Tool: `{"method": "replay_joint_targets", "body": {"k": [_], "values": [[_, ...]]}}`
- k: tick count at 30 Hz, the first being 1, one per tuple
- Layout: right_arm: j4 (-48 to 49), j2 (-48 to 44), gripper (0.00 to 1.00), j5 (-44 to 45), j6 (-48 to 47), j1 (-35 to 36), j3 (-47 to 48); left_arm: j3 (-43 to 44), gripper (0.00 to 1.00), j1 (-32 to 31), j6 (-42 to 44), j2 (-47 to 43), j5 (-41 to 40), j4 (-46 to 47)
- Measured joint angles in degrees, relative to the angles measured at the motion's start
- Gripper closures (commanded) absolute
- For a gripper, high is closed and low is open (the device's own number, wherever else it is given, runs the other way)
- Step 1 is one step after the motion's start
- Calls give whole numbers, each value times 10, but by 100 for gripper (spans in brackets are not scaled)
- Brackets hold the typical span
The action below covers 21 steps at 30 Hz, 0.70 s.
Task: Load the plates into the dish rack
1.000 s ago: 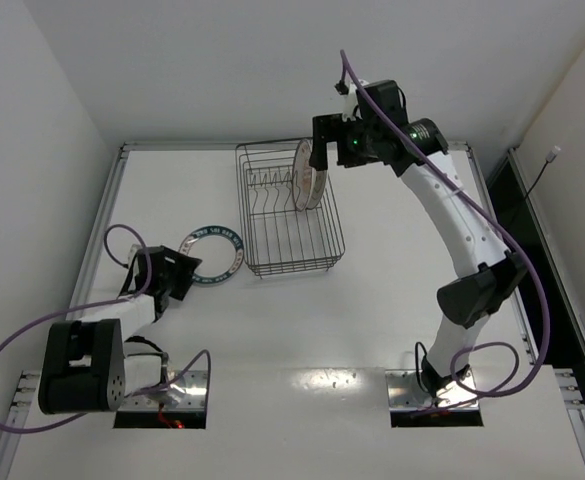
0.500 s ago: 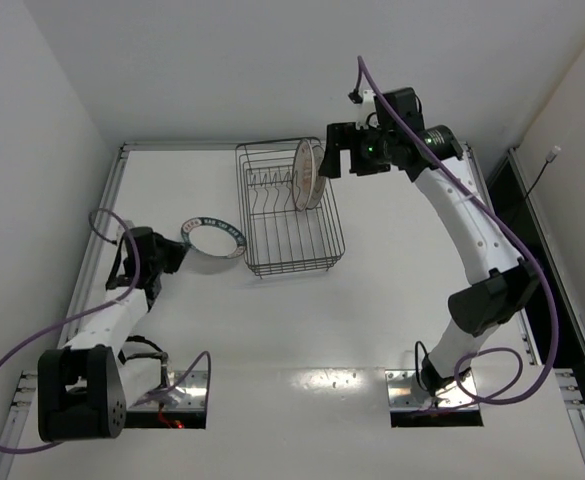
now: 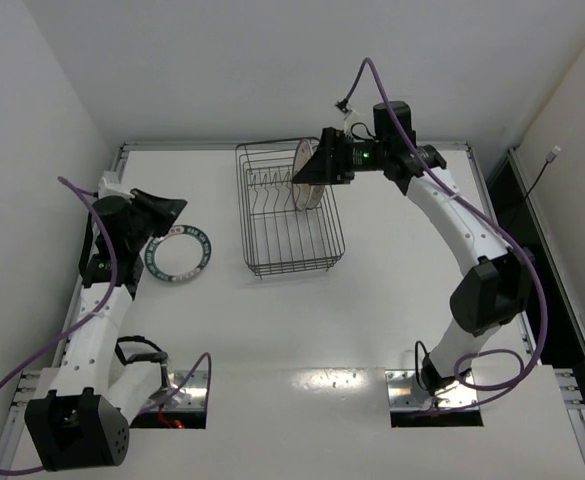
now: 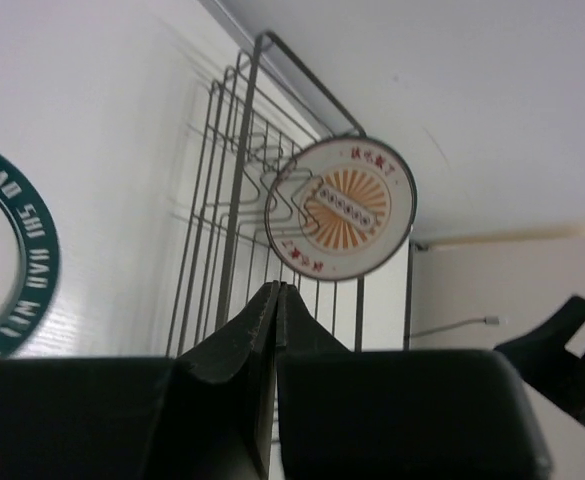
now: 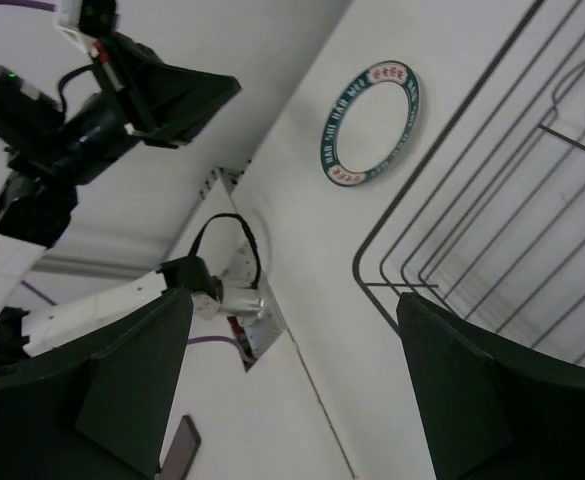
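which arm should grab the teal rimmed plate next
Left. The left gripper hangs beside the teal-rimmed plate lying flat on the table; the right gripper is across at the dish rack, by the sunburst plate.

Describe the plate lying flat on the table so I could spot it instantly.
Start at the black wire rack in the middle of the white table. Left of it, apart from it, one plate lies flat on the table. Its dark teal patterned rim sets it apart from the two other plates, which stand upright in the rack, one with an orange sunburst centre.
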Motion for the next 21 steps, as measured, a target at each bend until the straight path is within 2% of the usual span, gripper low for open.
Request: {"method": "replay_joint_targets", "body": {"k": [4, 8, 9, 12, 17, 19, 21], "values": [[74, 0, 19, -52, 50, -3, -32, 0, 100, 0, 2, -2, 45, -19], [105, 0, 19, -73, 76, -3, -40, 0, 99, 0, 15, -12, 34, -64], [111, 0, 19, -78, 80, -3, -40, -2, 81, 0, 17, -14, 21, -79], [121, 0, 19, -84, 88, -3, -40, -31, 46, 2, 17, -20, -7, -92], [128, 0, 17, -90, 93, -5, -45, -179, 40, 37, -55, -17, -15, -78], [130, 0, 17, -93, 94, -6, -50, -240, 34, 53, -89, -13, -16, -78], [131, 0, 17, -94, 94, -7, -57, -269, 24, 61, -111, -9, -21, -87]]}}
